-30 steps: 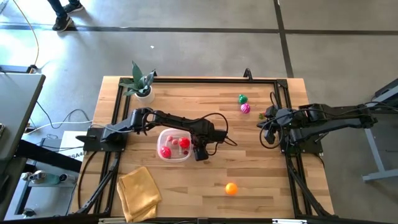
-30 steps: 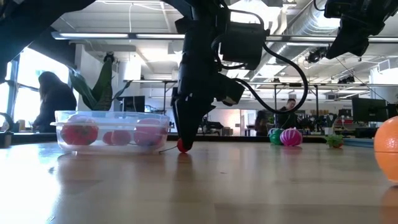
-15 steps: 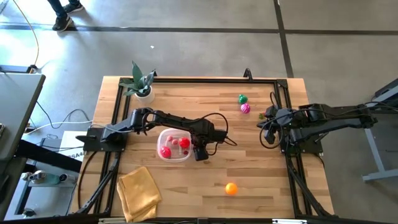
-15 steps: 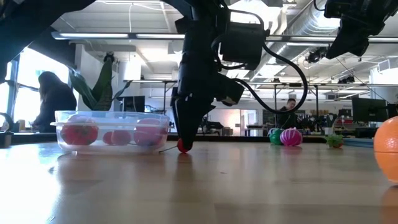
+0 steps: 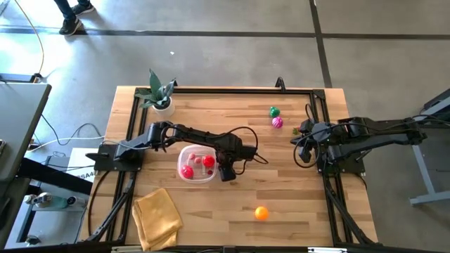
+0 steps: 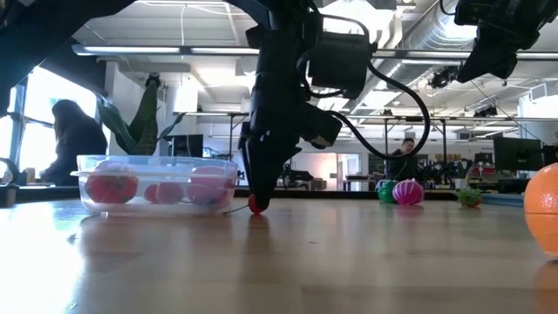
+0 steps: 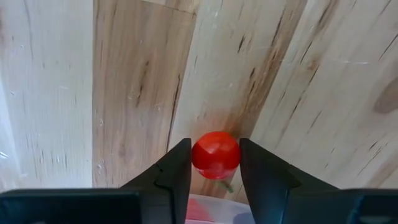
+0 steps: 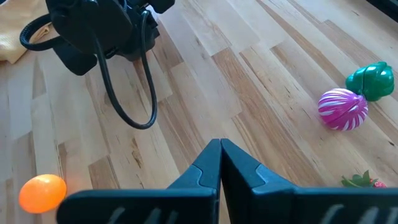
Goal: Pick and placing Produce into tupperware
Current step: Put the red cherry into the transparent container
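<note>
Just beside the tupperware (image 5: 196,166), on its side toward the right arm, the left gripper (image 7: 214,163) stands on the table with both fingers touching a small red piece of produce (image 7: 215,154); it should finish squeezing, then lift straight up to clear the rim. The left wrist view and the low view show the fingers meeting the red piece. The high view shows, farther from the tupperware, the orange piece (image 5: 261,212), the pink and green pieces (image 5: 276,118) and the shut, idle right gripper (image 5: 301,149).
</note>
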Robot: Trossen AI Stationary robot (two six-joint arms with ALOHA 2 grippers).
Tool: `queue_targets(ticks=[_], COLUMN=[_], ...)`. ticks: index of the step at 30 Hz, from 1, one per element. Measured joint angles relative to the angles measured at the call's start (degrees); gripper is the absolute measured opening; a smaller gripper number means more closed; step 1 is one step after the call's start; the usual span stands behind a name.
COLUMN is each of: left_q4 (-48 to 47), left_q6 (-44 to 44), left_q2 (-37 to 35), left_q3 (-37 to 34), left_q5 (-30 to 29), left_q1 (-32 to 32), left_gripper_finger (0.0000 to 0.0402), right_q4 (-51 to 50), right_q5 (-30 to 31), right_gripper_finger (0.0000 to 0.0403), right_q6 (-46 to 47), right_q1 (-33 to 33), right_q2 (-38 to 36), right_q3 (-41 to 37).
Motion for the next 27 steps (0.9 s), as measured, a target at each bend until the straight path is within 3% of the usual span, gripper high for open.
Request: queue_targets(ticks=[17, 27], left_q4=[-0.2, -0.2], left_q6=[-0.8, -0.8], left_q2=[0.0, 0.0], left_q3=[0.0, 0.0], left_q5=[0.0, -0.7], left_q1=[0.0, 0.0], left_gripper_finger=[0.0099, 0.0109], right_q4=[0.0, 0.0], right_q5=[0.0, 0.0], right_gripper_finger=[0.0, 0.0], right_q6=[0.0, 0.0], right_q1=[0.0, 0.0], right_q2=[0.0, 0.0], right_q3=[0.0, 0.0])
